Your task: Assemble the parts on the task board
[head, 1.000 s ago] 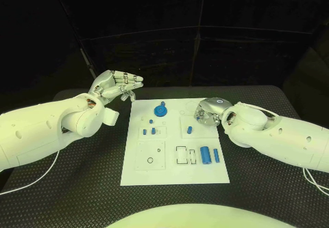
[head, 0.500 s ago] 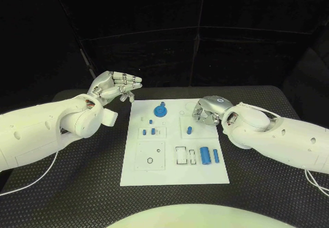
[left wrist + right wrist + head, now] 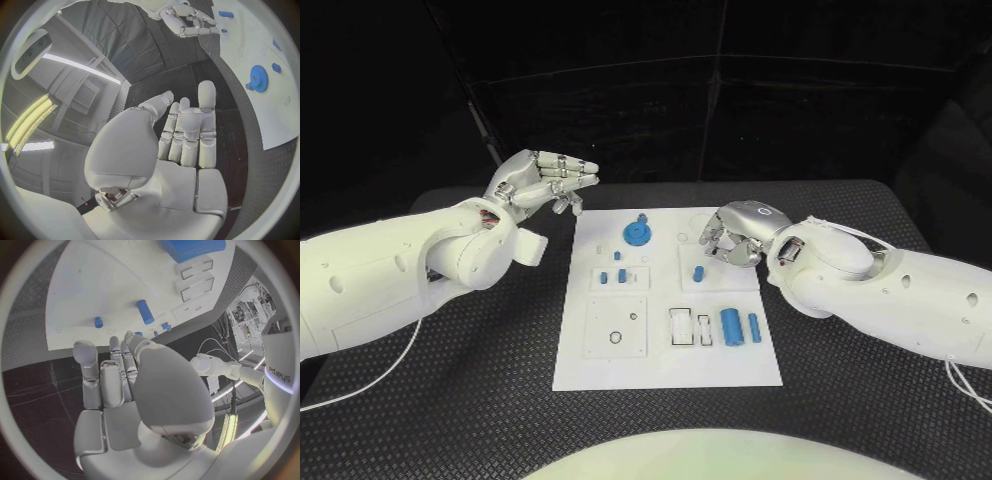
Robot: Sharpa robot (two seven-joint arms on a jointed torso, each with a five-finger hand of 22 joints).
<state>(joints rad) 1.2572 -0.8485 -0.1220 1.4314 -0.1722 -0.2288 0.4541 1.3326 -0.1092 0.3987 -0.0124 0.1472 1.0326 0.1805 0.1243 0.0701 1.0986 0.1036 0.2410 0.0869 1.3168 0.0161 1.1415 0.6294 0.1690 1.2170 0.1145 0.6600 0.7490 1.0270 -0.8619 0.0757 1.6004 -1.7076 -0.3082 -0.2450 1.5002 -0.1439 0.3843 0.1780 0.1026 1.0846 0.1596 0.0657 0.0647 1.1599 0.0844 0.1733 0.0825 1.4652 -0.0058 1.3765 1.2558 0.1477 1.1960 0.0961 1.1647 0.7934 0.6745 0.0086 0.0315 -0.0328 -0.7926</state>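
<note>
A black table (image 3: 473,400) with a textured, diamond-patterned surface is occupying the lower half of the head view. The white task board (image 3: 661,370) is lying flat at its centre, long side running toward the camera. A thin white cable (image 3: 380,365) is trailing across the lower left.

I see a white task board (image 3: 668,370) on a black table (image 3: 473,400) that has a bumpy diamond pattern. The little parts on it are blue: a round blue gear (image 3: 638,235), two blue cylinders (image 3: 731,326) side by side, and small blue pegs (image 3: 623,277). My left hand (image 3: 542,183) and my right hand (image 3: 730,236) are silver, on white arms (image 3: 372,280).
</note>
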